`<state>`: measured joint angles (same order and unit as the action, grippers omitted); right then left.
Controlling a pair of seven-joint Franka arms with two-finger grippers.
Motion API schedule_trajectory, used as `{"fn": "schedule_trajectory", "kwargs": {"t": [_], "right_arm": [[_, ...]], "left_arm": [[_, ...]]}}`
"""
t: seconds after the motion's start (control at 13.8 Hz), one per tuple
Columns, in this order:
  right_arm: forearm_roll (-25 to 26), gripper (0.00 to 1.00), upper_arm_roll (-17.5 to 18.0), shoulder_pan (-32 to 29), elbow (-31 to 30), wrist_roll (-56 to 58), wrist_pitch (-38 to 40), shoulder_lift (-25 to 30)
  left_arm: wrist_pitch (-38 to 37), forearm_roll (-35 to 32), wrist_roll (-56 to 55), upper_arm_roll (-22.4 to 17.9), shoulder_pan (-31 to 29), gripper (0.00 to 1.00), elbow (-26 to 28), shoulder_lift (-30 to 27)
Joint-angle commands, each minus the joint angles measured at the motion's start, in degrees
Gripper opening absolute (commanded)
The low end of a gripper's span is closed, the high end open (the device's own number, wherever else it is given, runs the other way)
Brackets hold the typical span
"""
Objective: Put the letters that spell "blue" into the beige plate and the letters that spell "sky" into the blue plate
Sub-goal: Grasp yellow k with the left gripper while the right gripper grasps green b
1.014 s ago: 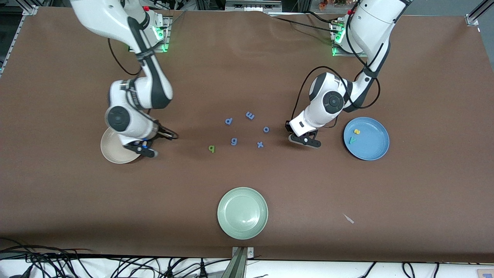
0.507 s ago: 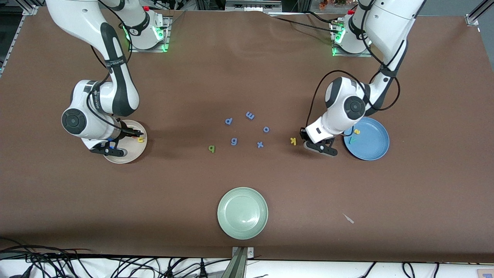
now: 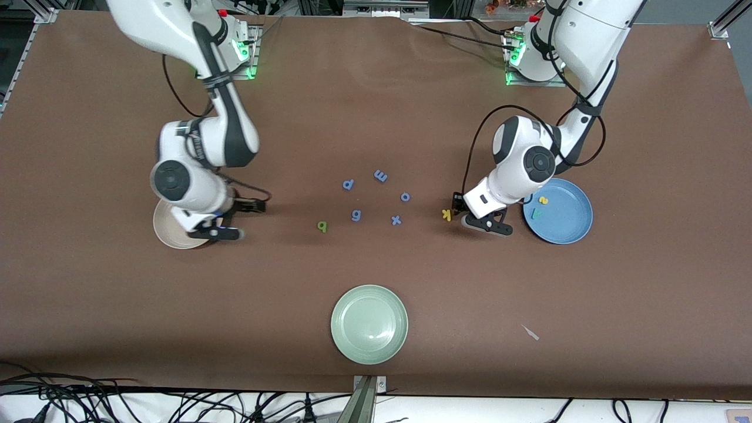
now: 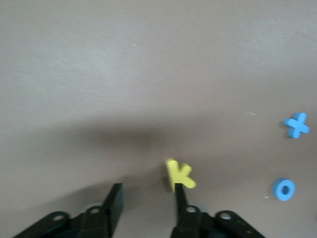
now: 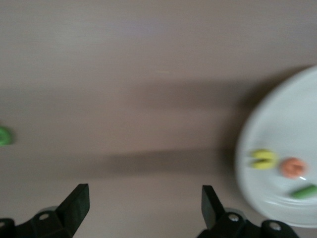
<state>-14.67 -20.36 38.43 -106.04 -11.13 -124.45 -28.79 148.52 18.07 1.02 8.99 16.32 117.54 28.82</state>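
Tabletop: a wide brown sheet is carrying three plates and a loose cluster of foam letters at its middle.
Left end effector: it is hanging low over the tabletop between the yellow k and the blue plate, its jaws standing partly apart with nothing between them.
Yellow k: it is lying flat on the tabletop just off one fingertip, outside the gap; its long stem is running roughly along the finger's line and its two arms are branching away from the jaws. I judge the hand is lining up so the stem can be pinched across its thin width.
Blue plate: it is sitting close beside the left end effector, toward the left arm's end, holding the yellow s and the teal y; only the k is missing.
Right end effector: it is hovering over the tabletop just off the beige plate's edge, jaws spread wide and empty.
Beige plate: it is holding the yellow u, orange e and dark green l, the l's bar lying slantwise.
Light green b: it is lying flat, well apart from the right end effector, toward the blue letters; likely the next target.
Pale green plate: it is standing unused.
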Motion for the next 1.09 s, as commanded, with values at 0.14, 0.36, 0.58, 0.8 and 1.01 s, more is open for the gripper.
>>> {"fn": "schedule_trajectory", "kwargs": {"t": [0.14, 0.36, 0.58, 0.8, 1.01], "right_arm": [[-3.16, 1.00, 4.70, 0.07, 11.28, -2.58, -0.18, -8.64], [-3.26, 1.00, 6.12, 0.77, 11.82, -4.60, -4.11, -11.11], [-3.61, 1.00, 8.31, 0.86, 13.39, -7.93, -8.26, -13.48], [-3.52, 1.00, 8.58, 1.12, 15.95, -10.05, -8.35, -16.21], [-3.43, 1.00, 8.58, 1.65, 15.95, -10.23, -8.44, -17.00]], "left_arm": [[-0.16, 1.71, -2.51, -0.38, 2.49, 0.63, -4.07, 3.52], [0.28, 1.62, -2.51, -0.46, 3.36, 0.63, -5.30, 5.10], [1.16, 1.62, -2.51, -0.46, 3.45, 0.62, -5.31, 5.63], [1.16, 1.62, -2.51, -0.46, 3.45, 0.55, -5.31, 5.72], [1.16, 1.36, -2.42, -0.46, 3.45, 0.32, -5.31, 5.72]]}}
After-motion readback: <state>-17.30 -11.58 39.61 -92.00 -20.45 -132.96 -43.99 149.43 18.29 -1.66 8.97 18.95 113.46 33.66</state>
